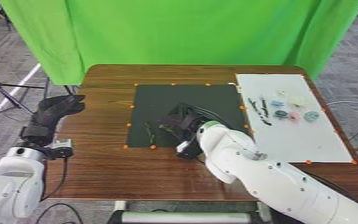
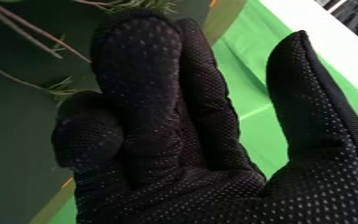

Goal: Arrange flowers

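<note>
Your right hand (image 1: 182, 119), open and empty, is over the black rectangular mat (image 1: 162, 97), beside slim green leafy stems (image 1: 151, 134) toward its near-left corner. You're likely placing greenery; next, lift your right hand away from the stems. Your left hand (image 1: 58, 106) is open by the brown wooden table's (image 1: 104, 170) left edge.

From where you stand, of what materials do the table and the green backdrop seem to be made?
The table looks like wood or wood-look laminate: brown, smooth, with streaky grain. The green backdrop seems matte cloth, as it hangs in soft folds.
</note>
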{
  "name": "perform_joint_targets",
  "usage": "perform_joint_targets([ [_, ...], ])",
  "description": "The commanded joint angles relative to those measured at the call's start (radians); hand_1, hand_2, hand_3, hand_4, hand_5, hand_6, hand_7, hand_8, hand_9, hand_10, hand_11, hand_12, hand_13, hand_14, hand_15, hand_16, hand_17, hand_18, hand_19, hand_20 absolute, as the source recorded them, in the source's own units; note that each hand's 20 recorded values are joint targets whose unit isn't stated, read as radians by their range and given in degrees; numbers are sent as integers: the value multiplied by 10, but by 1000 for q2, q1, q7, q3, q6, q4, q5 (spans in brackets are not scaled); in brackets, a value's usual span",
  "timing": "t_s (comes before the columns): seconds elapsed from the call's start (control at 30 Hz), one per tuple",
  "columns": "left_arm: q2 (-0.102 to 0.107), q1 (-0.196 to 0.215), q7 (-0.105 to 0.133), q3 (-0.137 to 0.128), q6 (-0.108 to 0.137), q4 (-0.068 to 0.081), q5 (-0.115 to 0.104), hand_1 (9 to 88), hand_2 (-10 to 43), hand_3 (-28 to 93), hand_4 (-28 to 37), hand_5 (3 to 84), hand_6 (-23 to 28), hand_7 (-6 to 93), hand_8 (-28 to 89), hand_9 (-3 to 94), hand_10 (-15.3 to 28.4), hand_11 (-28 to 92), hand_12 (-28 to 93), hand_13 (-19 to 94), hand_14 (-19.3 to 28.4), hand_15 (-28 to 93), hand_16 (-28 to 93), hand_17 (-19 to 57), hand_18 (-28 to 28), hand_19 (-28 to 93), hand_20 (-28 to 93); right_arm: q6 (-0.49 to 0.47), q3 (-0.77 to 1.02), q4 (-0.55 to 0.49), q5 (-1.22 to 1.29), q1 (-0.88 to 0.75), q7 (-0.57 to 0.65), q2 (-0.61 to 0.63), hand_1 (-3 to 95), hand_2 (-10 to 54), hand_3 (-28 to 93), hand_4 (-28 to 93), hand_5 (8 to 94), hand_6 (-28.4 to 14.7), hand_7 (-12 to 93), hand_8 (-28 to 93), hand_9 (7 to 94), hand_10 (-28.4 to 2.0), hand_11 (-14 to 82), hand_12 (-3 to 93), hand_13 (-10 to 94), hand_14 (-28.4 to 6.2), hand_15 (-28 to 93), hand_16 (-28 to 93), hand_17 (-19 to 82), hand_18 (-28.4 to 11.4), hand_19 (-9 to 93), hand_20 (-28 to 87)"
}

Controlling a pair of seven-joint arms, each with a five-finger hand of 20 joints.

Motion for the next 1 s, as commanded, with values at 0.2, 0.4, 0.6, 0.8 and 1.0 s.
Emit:
perform_joint_targets([
  [0.2,-8,3,-7,2,-13,-2,6,311,111,601,-238,505,62,150,-77,514,168,225,82,407,201,212,-48,52,132,200,123,29,31,-8,17,-1,6,6,296,51,541,-82,679,-36,132,-52,681,-149,90,121,931,-60,405,319,643,-113,911,289],
  [0.4,-9,8,-9,-1,-12,-4,6,310,111,602,-237,505,61,151,-77,514,168,225,82,408,201,213,-49,51,133,201,123,85,66,-31,-19,12,22,13,295,51,539,-81,678,-37,130,-52,679,-149,90,121,931,-60,405,317,642,-114,912,285],
  [0.6,-10,-1,-5,7,-17,-1,6,310,111,602,-237,506,61,150,-78,514,168,224,82,407,201,212,-49,51,133,201,123,85,166,-83,74,-11,-22,47,296,52,534,-79,677,-41,123,-51,677,-152,90,122,929,-60,405,317,640,-114,913,283],
  [0.8,-14,4,-2,3,-18,-4,9,312,111,600,-239,505,62,149,-76,514,167,224,81,407,200,211,-49,51,133,200,123,164,401,-203,21,-133,-66,181,300,47,538,-75,673,-41,122,-49,676,-155,91,126,909,-66,402,318,620,-120,907,285],
  [1.0,-17,27,-6,-17,-15,-10,7,310,110,602,-237,505,62,149,-76,514,167,224,82,406,201,211,-48,51,133,201,123,217,633,-195,-212,-326,11,304,348,-48,597,-80,638,-34,124,-44,646,-161,89,147,861,-71,412,316,573,-125,885,323],
])
